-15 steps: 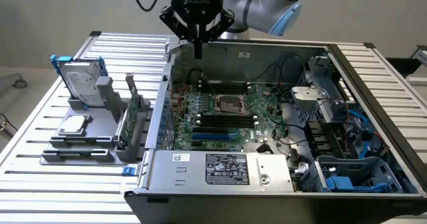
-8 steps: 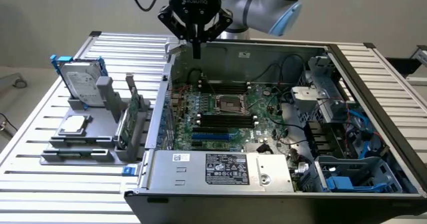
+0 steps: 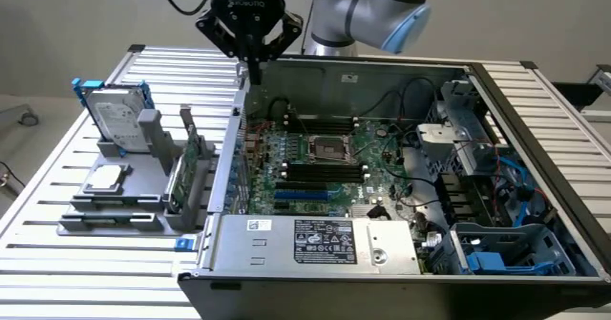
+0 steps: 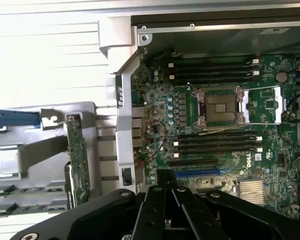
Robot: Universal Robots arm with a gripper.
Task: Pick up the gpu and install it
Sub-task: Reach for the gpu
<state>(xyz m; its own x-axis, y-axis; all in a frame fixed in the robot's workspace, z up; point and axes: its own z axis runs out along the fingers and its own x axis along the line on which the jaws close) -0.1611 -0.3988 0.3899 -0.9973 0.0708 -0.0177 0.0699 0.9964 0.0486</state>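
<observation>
At the front of the slatted desk [image 3: 57,263], the open computer case [image 3: 382,298] lies flat, its board [image 3: 315,166] exposed. Beside it the gpu [image 3: 196,159] stands on edge in a grey rack [image 3: 114,223], easy to grasp. Beyond, the jaws hang clenched and empty over the case's far corner, before a plain wall [image 3: 76,19].
</observation>
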